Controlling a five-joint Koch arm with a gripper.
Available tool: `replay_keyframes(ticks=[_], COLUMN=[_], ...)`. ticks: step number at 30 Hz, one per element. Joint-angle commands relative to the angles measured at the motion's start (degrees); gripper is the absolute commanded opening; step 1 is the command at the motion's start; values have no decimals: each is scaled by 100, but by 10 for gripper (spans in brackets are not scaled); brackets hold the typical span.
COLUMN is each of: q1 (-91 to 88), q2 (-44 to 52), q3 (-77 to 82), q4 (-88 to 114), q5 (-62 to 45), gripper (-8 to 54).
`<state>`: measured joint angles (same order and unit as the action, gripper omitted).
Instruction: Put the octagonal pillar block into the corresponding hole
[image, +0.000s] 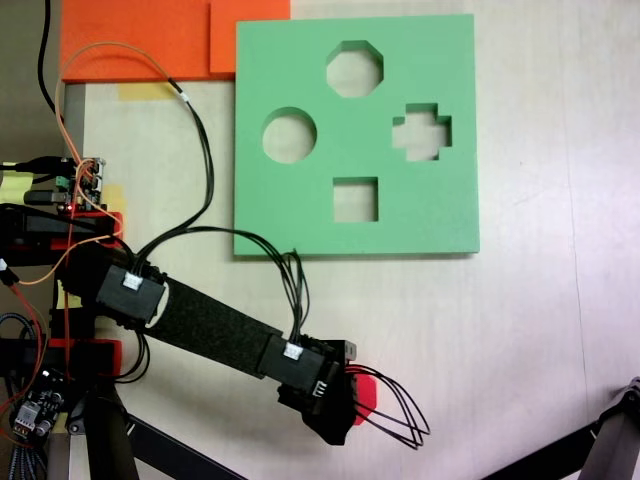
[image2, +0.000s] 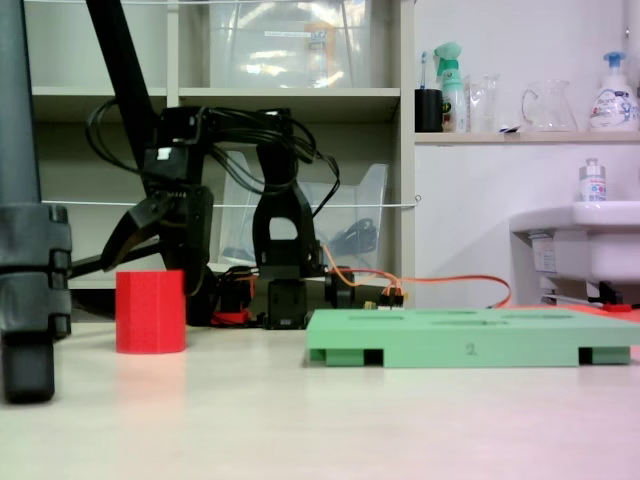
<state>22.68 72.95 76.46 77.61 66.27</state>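
The pale table (image: 520, 330) carries a flat green board (image: 300, 80) lying toward the far right in the top-down fixed view; in the low fixed view the board (image2: 470, 345) rests flat on the table at right. Four cutouts pierce it: the octagonal hole (image: 355, 68) near its far edge, a round hole (image: 289, 136) at left, a cross hole (image: 421, 132) at right and a square hole (image: 355, 199) nearest the arm. All four are open. Orange foam sheets (image: 150, 40) lie at the far left corner, one touching the board's edge. The black arm (image: 210, 325) reaches from its base at left toward the near right, well apart from the board. Its gripper (image2: 150, 250) hangs just above the red block (image2: 150, 311), jaws spread apart, not touching it in the low view. The block stands upright on the table, left of the board; from above only a red sliver of it (image: 366, 388) shows beside the gripper head. Black and orange cables (image: 195, 130) loop from the base past the board's left edge.
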Motion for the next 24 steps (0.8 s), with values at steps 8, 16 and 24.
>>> replay_keyframes(ticks=[8,16,24], q1=[62,246,396], q2=[-325,-835,-1028], q3=[-369,-378,-545], q4=[-132,237,1028], q5=[-9,-88,316], gripper=[519,323,166])
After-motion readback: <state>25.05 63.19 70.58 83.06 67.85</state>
